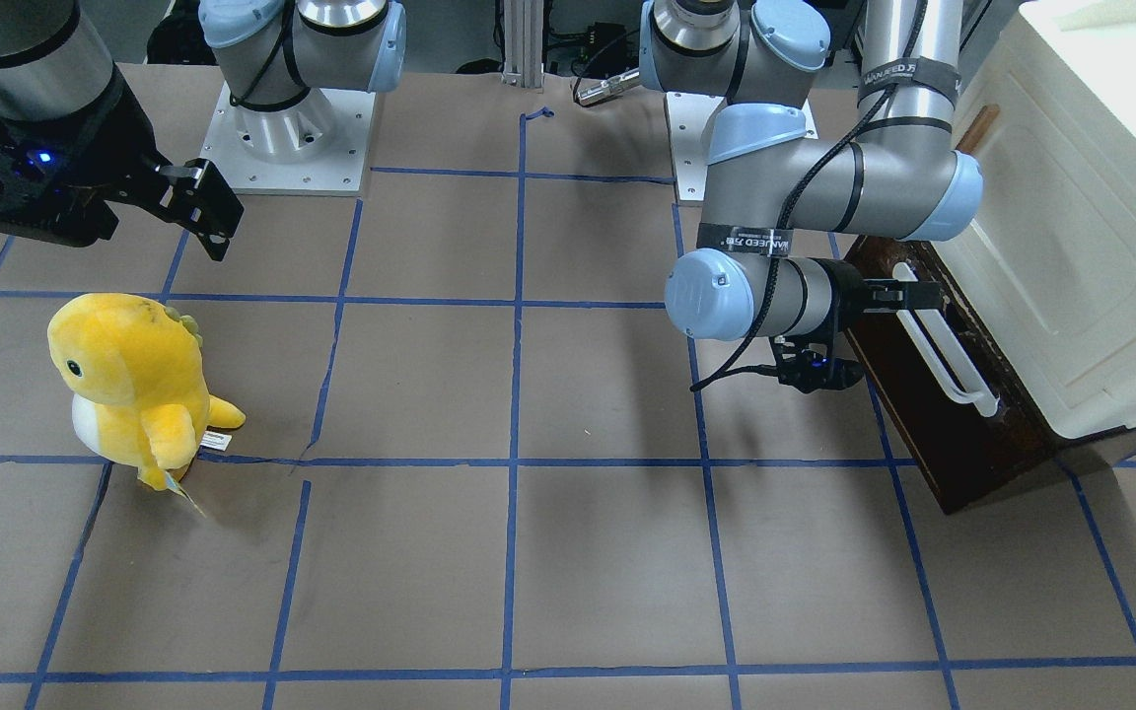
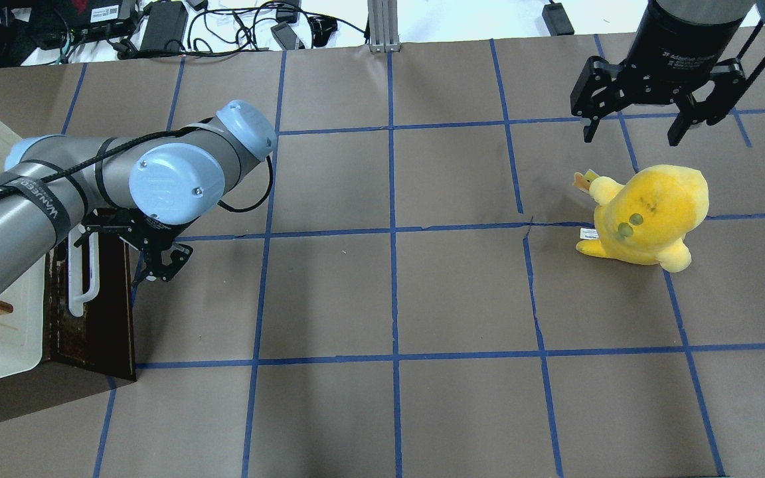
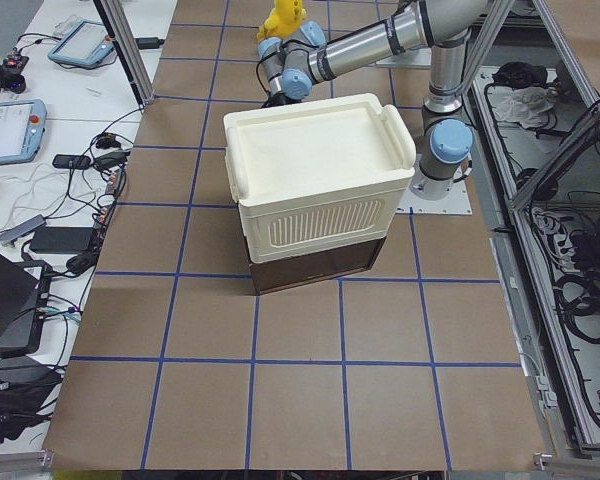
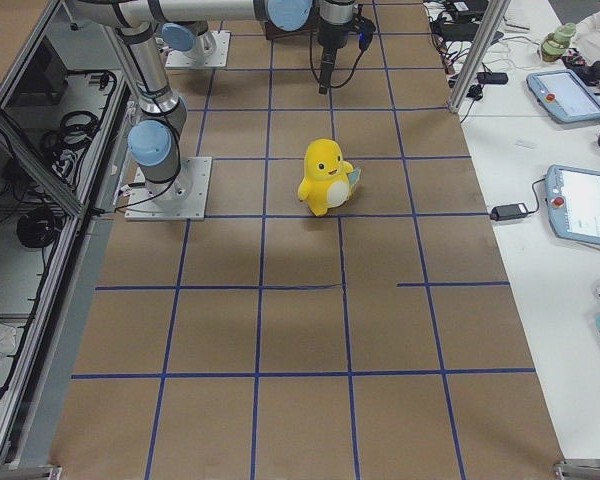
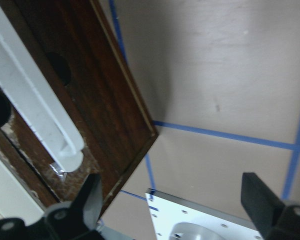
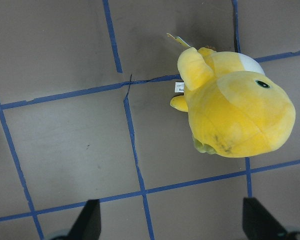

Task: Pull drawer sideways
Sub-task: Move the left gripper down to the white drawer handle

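Observation:
The drawer (image 1: 953, 434) has a dark brown worn front with a long white bar handle (image 1: 943, 355) and sits under a cream-white cabinet (image 1: 1071, 247) at the robot's left. It also shows in the overhead view (image 2: 100, 318) and the left wrist view (image 5: 90, 100). My left gripper (image 1: 911, 294) is open and empty at the end of the handle nearest the robot's base. In the left wrist view (image 5: 170, 200) the handle's end (image 5: 67, 150) lies just above one finger (image 5: 85, 195), not between the two. My right gripper (image 2: 635, 129) is open and empty, high above the table.
A yellow plush toy (image 2: 648, 212) stands on the brown paper below the right gripper and also shows in the right wrist view (image 6: 235, 110). The arm bases (image 1: 282, 138) are bolted at the table's back. Blue tape lines grid the table.

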`<action>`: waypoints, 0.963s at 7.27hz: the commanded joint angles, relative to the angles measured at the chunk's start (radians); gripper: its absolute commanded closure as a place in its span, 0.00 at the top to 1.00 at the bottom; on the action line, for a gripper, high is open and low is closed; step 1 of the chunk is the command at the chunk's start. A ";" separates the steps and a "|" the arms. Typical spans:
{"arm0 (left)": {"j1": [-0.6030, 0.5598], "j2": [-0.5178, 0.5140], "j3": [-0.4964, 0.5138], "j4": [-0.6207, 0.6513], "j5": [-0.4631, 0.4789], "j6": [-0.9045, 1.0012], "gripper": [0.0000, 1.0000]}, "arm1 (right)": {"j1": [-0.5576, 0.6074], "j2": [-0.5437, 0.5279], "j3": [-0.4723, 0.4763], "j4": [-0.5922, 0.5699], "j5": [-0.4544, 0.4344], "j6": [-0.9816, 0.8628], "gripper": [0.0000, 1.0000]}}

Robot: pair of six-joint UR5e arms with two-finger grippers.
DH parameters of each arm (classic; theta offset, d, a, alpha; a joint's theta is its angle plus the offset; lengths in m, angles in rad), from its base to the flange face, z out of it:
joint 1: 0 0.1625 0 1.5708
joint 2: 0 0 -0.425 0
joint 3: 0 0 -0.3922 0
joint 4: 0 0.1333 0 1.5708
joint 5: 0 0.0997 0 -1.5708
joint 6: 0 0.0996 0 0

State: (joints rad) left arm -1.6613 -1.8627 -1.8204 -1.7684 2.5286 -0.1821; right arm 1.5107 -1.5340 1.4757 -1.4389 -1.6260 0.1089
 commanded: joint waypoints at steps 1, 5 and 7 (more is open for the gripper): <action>0.000 -0.035 0.006 0.001 0.059 -0.055 1.00 | 0.000 0.000 0.000 0.000 0.000 0.000 1.00; 0.002 -0.124 0.000 0.001 0.136 -0.367 1.00 | 0.000 0.000 0.000 0.000 0.000 0.000 1.00; 0.002 -0.142 -0.002 -0.009 0.172 -0.378 0.93 | 0.000 0.000 0.000 0.000 0.000 0.000 1.00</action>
State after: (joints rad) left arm -1.6599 -1.9936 -1.8205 -1.7717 2.6741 -0.5472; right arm 1.5109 -1.5339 1.4757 -1.4388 -1.6260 0.1089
